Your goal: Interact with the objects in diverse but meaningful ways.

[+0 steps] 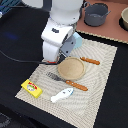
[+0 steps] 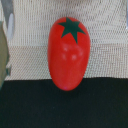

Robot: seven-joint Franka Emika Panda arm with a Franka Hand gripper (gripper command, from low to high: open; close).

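We are hovering over the red tomato (image 2: pixel 69 54), lining up a grasp; the gripper's state we cannot tell, and descending squarely is coming next

Light: even, diffuse, moderately bright | Shadows: soft | Glare: faint sheen on red tomato (image 2: pixel 69 52) | Focus: both views soft, low-resolution, pixelated

A dark desk (image 1: pixel 15 40) carries a pale woven mat (image 1: pixel 102 70). On the mat lie a tan plate (image 1: pixel 71 67), yellow box (image 1: pixel 32 88), white fish (image 1: pixel 63 94) and red tomato (image 2: pixel 69 52); a grey pot (image 1: pixel 96 14) stands at the desk's far edge.
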